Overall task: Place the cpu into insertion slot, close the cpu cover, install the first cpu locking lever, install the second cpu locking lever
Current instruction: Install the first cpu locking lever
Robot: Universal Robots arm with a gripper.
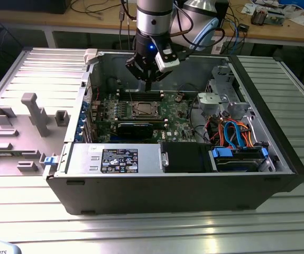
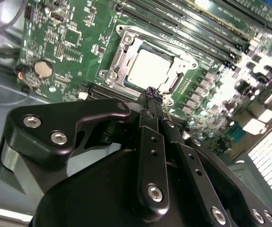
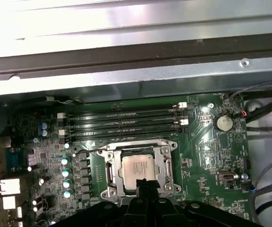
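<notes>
Right, cpu (image 3: 138, 166) sits in the slot (image 1: 143, 109), just left of centre in the exterior view, on the green board (image 3: 206, 146). Cover (image 3: 111, 165) lies flat around it, and the chip's top shows through the window. Gripper (image 2: 151, 91) hangs over the board, fingers (image 2: 147, 142) pinched narrow with nothing between them. In both wrist views the tips are at the slot's edge, just beside the cpu.
</notes>
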